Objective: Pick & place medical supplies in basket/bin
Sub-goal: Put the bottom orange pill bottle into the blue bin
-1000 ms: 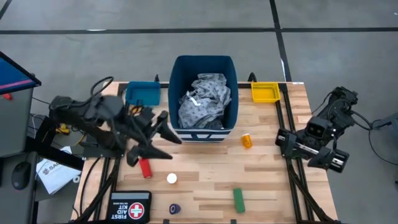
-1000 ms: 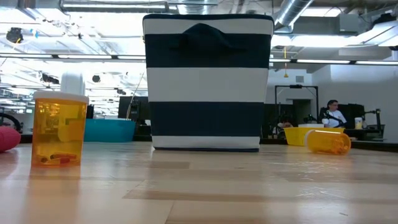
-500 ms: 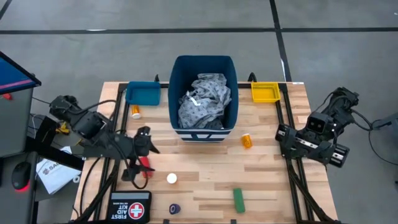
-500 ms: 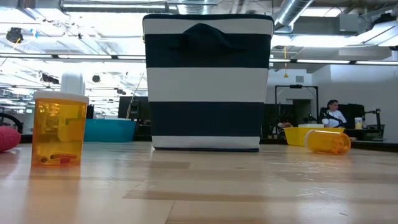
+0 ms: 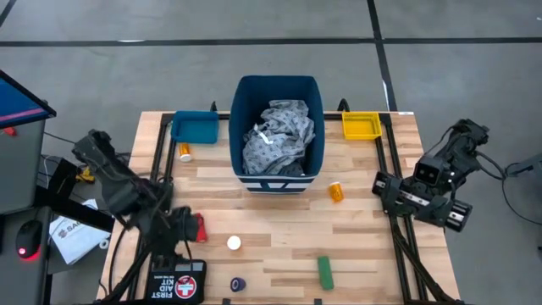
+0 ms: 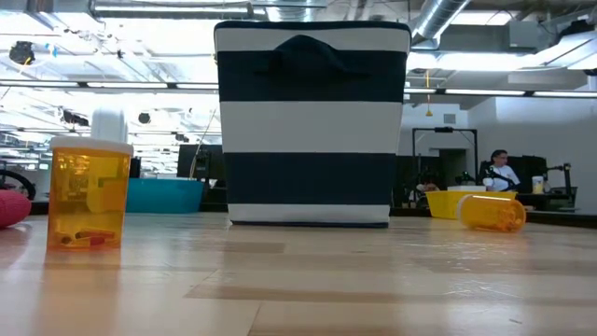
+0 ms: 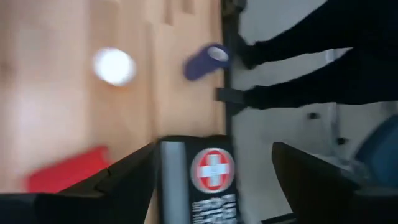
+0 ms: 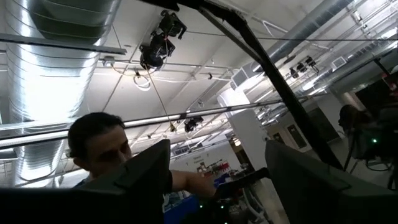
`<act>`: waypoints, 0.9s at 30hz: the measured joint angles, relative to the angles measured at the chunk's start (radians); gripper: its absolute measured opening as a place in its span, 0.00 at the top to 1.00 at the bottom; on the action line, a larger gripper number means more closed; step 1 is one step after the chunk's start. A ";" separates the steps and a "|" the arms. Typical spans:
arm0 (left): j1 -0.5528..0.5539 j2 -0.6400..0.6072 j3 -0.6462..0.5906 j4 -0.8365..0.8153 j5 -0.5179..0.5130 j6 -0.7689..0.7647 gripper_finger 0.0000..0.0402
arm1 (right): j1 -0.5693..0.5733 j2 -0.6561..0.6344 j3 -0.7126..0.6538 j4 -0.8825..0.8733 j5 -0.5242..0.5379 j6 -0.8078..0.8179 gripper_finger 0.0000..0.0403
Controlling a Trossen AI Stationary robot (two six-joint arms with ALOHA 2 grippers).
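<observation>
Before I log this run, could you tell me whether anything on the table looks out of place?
Mostly loose supplies. One orange bottle lies tipped on its side right of the blue bin, and the grey gown sits crumpled inside it.

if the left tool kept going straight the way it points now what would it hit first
Most likely the black first aid pouch: it lies between the open fingers of the left tool, with the red cylinder off to one side. Depth is unclear.

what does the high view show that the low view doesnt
Only the high view: the grey gown inside the bin, the green cylinder, the dark blue roll, the first aid pouch and both arms. Only the low view: the bin's white stripes and a person in the room behind. Both: the blue bin, teal tray, yellow tray and the lying orange bottle.
</observation>
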 joint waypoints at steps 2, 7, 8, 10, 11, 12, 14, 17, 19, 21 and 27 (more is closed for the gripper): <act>-0.035 -0.011 -0.074 0.106 -0.010 -0.070 0.23 | 0.013 0.006 0.000 0.003 -0.002 0.000 0.36; -0.100 -0.029 -0.238 0.379 -0.135 -0.140 0.19 | 0.024 0.015 0.000 0.008 -0.002 0.025 0.36; -0.103 -0.029 -0.264 0.428 -0.154 -0.138 0.18 | 0.024 0.016 0.000 0.010 -0.002 0.026 0.36; -0.098 -0.029 -0.307 0.530 -0.187 -0.134 0.17 | 0.024 0.015 0.000 0.025 -0.002 0.026 0.36; -0.092 -0.029 -0.324 0.583 -0.212 -0.120 0.17 | 0.023 0.014 0.000 0.032 -0.002 0.026 0.36; -0.084 -0.029 -0.338 0.629 -0.232 -0.100 0.16 | 0.023 0.014 0.000 0.035 -0.002 0.027 0.36; -0.068 -0.029 -0.354 0.692 -0.261 -0.022 0.16 | 0.023 0.014 0.000 0.035 -0.002 0.027 0.36; -0.029 -0.029 -0.356 0.700 -0.264 0.106 0.15 | 0.023 0.014 0.000 0.035 0.005 0.031 0.36; 0.006 -0.028 -0.351 0.698 -0.243 0.179 0.15 | 0.023 0.014 0.000 0.035 0.020 0.047 0.36; 0.034 -0.013 -0.334 0.684 -0.221 0.252 0.15 | 0.023 0.014 0.000 0.034 0.023 0.052 0.36; 0.068 0.050 -0.327 0.593 -0.098 0.437 0.15 | 0.024 0.015 0.000 0.034 0.029 0.053 0.36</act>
